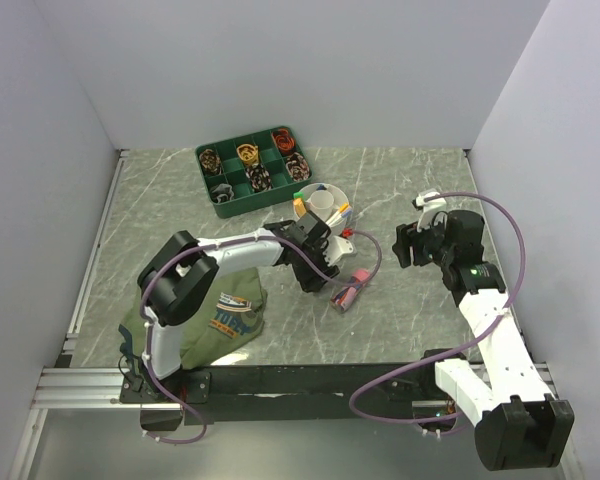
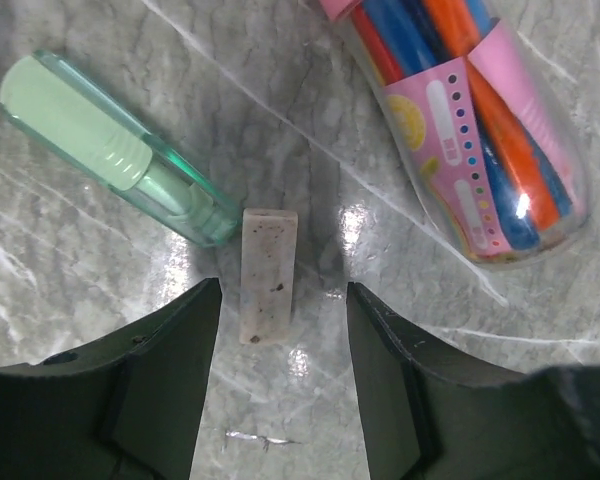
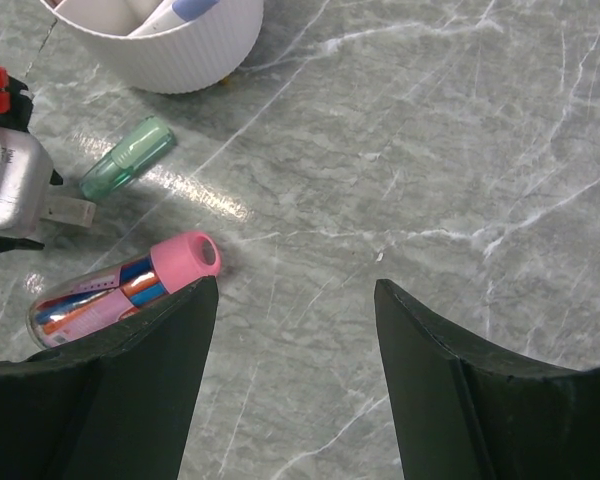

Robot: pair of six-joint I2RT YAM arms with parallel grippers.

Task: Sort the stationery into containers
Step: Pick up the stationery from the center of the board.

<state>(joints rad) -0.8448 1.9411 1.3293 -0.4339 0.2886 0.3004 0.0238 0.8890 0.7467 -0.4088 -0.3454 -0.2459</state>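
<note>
My left claw (image 2: pixel 280 292) hangs wide, straddling a speckled eraser (image 2: pixel 269 275) on the tabletop (image 2: pixel 310 120), a detail the overhead view hides. A green highlighter (image 2: pixel 110 150) and the tube of pens (image 2: pixel 480 130) lie just beside. My right claw (image 3: pixel 295 290), wide and empty, looks left toward the white cup (image 3: pixel 170 50).

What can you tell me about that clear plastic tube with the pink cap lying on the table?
The clear plastic tube lies on its side on the grey marbled table, closed by a round pink cap. A pink label printed with coloured dots wraps its body. Inside is a bundle of orange and blue pens. Only the table seems to touch it; the green highlighter and small eraser lie apart from it.
</note>
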